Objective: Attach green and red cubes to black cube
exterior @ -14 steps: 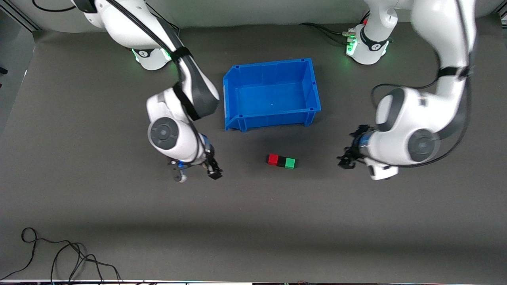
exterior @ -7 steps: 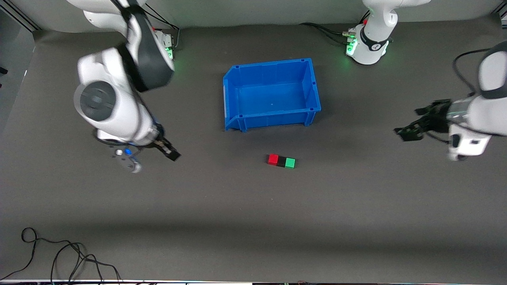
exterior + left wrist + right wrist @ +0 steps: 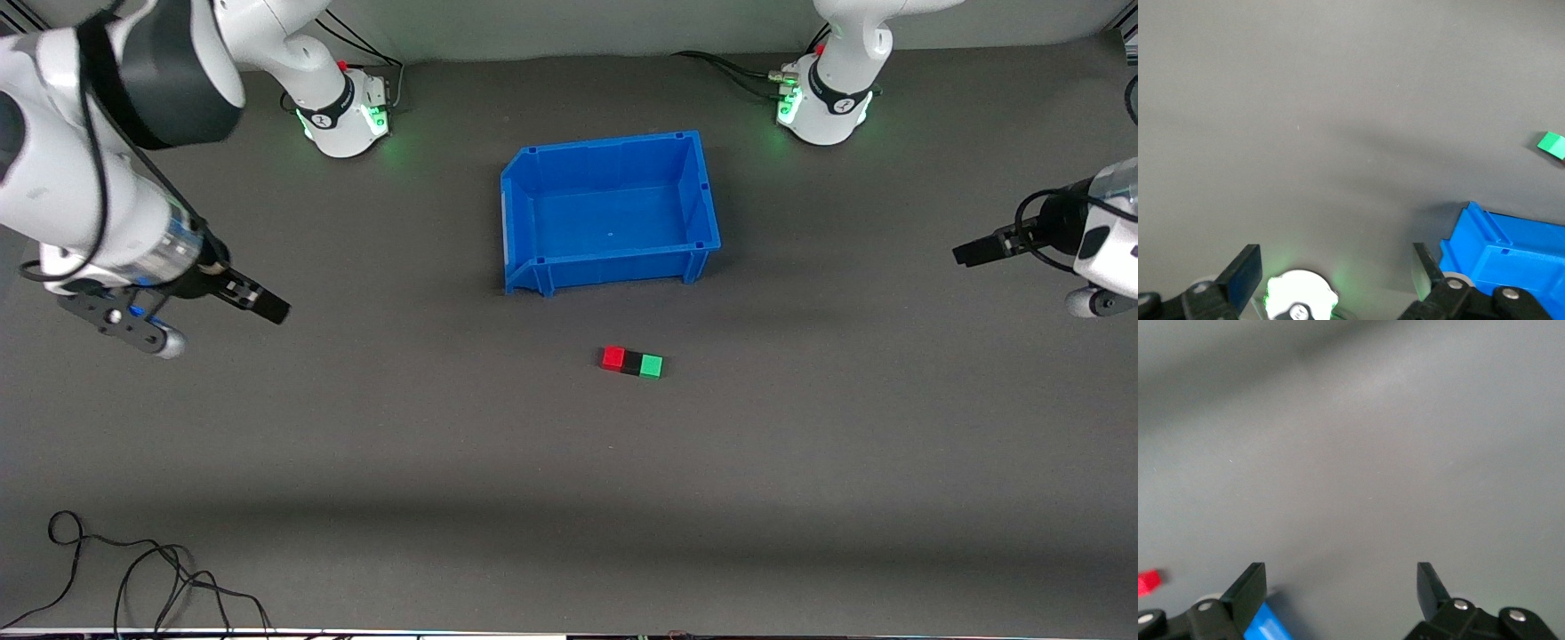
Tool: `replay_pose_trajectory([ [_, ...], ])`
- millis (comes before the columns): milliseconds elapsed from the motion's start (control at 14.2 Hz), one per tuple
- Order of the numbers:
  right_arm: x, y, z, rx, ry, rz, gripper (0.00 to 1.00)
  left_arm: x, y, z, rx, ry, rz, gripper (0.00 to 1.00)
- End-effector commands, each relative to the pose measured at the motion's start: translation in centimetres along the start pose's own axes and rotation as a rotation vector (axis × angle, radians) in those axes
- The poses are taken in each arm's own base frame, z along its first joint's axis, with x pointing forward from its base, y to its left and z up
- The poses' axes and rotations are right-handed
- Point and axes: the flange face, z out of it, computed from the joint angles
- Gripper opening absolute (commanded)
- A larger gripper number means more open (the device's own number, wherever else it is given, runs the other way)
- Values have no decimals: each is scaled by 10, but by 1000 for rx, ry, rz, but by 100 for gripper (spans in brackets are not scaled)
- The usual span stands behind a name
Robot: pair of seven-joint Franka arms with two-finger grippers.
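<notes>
On the dark grey counter (image 3: 444, 462) three tiny cubes sit in one tight row, faces touching: the red cube (image 3: 613, 357), the black cube (image 3: 632, 363) in the middle, and the green cube (image 3: 652, 366). All three are the same size, plain and solid in colour (the black one matte and hard to pick out against the counter). The row runs roughly from 9 to 3 o'clock, red toward the right arm's end, green toward the left arm's end, tilted slightly so green lies a touch nearer the front camera. It lies at about 6 o'clock from the blue bin (image 3: 702, 191), near it but apart, and nearer the front camera.

The right end effector (image 3: 267, 308) is over bare counter well out at 9 o'clock from the cubes; its wrist view shows its fingers spread apart with nothing between them. The left end effector (image 3: 971, 251) is over the counter toward 3 o'clock, likewise well apart from the row, its fingers also spread and holding nothing.
</notes>
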Motion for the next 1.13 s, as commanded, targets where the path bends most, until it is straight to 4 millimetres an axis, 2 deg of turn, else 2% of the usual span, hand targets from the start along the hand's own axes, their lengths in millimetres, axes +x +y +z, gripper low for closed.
replay_pose_trajectory([
  [0,0,39,-17,16,29,-155,100,-6,2,-11,18,68,143,100],
  [212,15,74,-25,29,42,-251,100,-12,10,-12,39,67,159,100],
  [424,22,96,-34,37,61,-345,100,-18,24,-10,56,62,187,99],
  [707,24,121,-48,41,92,-423,100,-23,26,-13,69,83,204,99],
  [848,26,126,-47,40,92,-438,100,-35,36,-11,79,103,231,99],
  [1060,25,135,-51,44,93,-475,100,-33,36,-13,75,132,266,99],
])
